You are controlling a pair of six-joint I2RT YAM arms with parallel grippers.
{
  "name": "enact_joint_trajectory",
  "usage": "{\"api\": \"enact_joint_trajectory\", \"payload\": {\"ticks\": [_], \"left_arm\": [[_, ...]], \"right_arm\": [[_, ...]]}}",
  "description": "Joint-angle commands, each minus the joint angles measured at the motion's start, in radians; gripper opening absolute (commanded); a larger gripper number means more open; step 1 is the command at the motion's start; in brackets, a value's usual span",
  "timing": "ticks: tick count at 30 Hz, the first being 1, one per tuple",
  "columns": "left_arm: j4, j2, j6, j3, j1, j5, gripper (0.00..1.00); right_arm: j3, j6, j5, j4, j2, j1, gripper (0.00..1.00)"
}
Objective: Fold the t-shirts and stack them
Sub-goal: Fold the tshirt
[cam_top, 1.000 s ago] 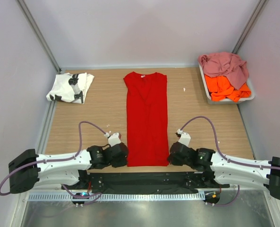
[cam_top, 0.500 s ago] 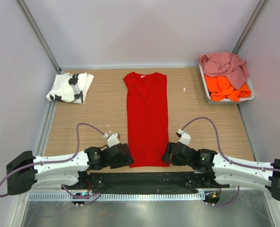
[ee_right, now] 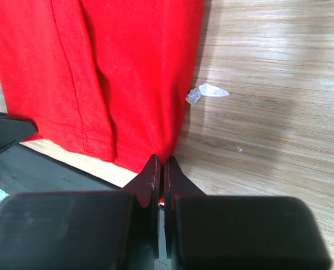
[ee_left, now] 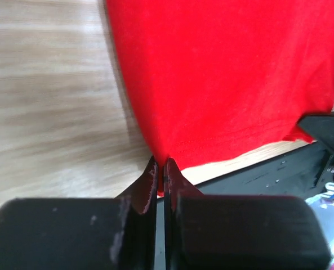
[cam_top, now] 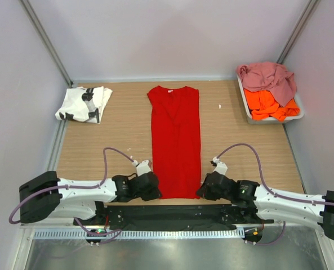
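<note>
The red t-shirt (cam_top: pixel 176 140) lies as a long narrow strip down the middle of the table, collar at the far end. My left gripper (cam_top: pixel 153 188) is shut on its near left hem corner (ee_left: pixel 161 163). My right gripper (cam_top: pixel 203 188) is shut on its near right hem corner (ee_right: pixel 164 160). The white t-shirt with black print (cam_top: pixel 83 104) lies folded at the far left. The dusty pink t-shirt (cam_top: pixel 266 76) and the orange t-shirt (cam_top: pixel 271 104) are heaped together at the far right.
A pale plastic tray (cam_top: pixel 246 101) holds the pink and orange shirts by the right wall. A small scrap of paper (ee_right: pixel 206 93) lies on the wood beside the red shirt's right edge. A black base strip (cam_top: pixel 172 214) runs along the near table edge.
Both grippers have moved inward onto the red shirt's near hem corners and closed on them. The shirt's near end has narrowed slightly.
</note>
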Motion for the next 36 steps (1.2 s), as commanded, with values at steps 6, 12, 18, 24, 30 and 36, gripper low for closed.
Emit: {"api": "enact_joint_trajectory", "payload": {"ticks": [6,12,18,24,30,36], "left_arm": [[-0.358,-0.013,0.016,0.161,-0.060,-0.112,0.00],[-0.495,-0.046,0.102,0.325,-0.021,-0.190,0.00],[-0.530,-0.027,0.243,0.463,0.140,-0.175,0.00],[-0.502,0.077,0.429,0.593,0.352,-0.095,0.00],[-0.527,0.264,0.545,0.790,0.492,-0.060,0.00],[-0.538,0.401,0.604,0.949,0.575,-0.017,0.00]], "right_arm": [[0.154,-0.073,0.081,-0.219,-0.029,0.003,0.01],[0.364,-0.216,0.222,-0.313,0.118,-0.024,0.01],[0.533,-0.394,0.215,-0.299,0.254,-0.147,0.01],[0.686,-0.573,0.166,-0.239,0.369,-0.345,0.01],[0.864,-0.676,0.187,-0.226,0.532,-0.431,0.01],[0.993,-0.753,0.170,-0.206,0.686,-0.517,0.01]]}}
